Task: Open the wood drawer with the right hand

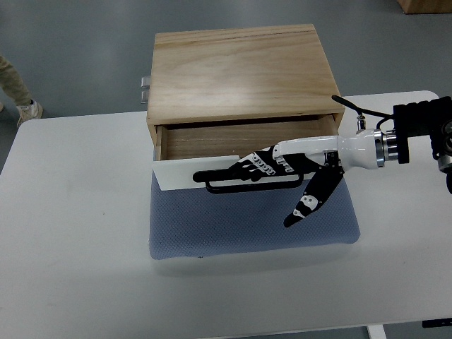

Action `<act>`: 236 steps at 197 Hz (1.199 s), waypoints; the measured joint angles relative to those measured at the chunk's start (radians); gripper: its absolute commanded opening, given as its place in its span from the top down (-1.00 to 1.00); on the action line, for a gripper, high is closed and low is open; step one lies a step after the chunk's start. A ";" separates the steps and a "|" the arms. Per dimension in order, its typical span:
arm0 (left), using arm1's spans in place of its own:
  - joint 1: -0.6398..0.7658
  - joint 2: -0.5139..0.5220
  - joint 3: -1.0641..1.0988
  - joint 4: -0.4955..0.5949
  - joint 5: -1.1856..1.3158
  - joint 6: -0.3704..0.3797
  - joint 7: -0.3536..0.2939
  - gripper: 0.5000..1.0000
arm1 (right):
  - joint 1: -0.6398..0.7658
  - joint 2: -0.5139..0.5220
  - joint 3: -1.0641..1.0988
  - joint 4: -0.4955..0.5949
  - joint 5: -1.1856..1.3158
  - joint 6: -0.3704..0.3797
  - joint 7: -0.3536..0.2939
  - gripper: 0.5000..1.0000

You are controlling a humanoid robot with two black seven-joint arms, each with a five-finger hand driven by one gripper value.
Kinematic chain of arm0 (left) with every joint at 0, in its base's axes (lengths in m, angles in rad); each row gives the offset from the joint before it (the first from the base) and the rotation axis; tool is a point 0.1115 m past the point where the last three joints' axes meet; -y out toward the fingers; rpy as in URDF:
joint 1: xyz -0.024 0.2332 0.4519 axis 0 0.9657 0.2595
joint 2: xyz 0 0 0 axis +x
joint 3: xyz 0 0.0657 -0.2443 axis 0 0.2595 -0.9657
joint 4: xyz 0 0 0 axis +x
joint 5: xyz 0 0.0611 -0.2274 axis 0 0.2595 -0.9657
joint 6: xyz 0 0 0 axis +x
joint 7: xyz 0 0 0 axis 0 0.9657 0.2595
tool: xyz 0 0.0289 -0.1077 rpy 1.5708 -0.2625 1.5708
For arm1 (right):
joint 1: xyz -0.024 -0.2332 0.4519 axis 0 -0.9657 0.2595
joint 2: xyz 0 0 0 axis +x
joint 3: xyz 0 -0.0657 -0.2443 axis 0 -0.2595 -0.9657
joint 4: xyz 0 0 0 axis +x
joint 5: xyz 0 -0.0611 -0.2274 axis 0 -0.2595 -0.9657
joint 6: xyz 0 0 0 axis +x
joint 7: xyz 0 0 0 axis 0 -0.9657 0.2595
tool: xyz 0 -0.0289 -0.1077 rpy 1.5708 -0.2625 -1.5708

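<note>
White rectangular tabletop carried a blue-grey textured fabric mat; person's beige trouser leg and shoe stood at far left.

Table left of drawer free; robot hand blocks drawer front

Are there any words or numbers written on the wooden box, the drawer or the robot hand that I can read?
No, there are none to read. The wooden box is plain wood, the white drawer front is blank, and the white marks on the right robot hand are too small to tell whether they are letters.
</note>
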 measured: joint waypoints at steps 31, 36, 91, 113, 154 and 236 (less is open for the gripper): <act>0.000 0.000 0.000 0.000 0.000 0.000 0.000 -1.00 | 0.001 -0.017 0.047 0.000 0.002 0.036 -0.004 -0.81; 0.000 0.000 0.000 0.000 0.000 0.000 0.000 -1.00 | 0.001 -0.019 0.052 0.000 0.003 0.042 -0.004 -0.81; 0.000 0.000 0.000 0.000 0.000 0.000 0.000 -1.00 | -0.004 -0.092 0.198 -0.004 0.068 0.129 0.001 -0.81; 0.000 0.000 0.000 0.000 0.000 0.000 0.000 -1.00 | -0.026 -0.150 0.295 -0.078 0.190 0.131 0.009 -0.81; 0.000 0.000 0.000 0.000 0.000 0.000 0.000 -1.00 | -0.149 -0.044 0.431 -0.470 0.526 0.043 0.013 -0.80; 0.000 0.000 0.000 0.000 0.000 0.000 0.000 -1.00 | -0.326 0.306 0.502 -0.979 0.842 -0.110 -0.013 -0.80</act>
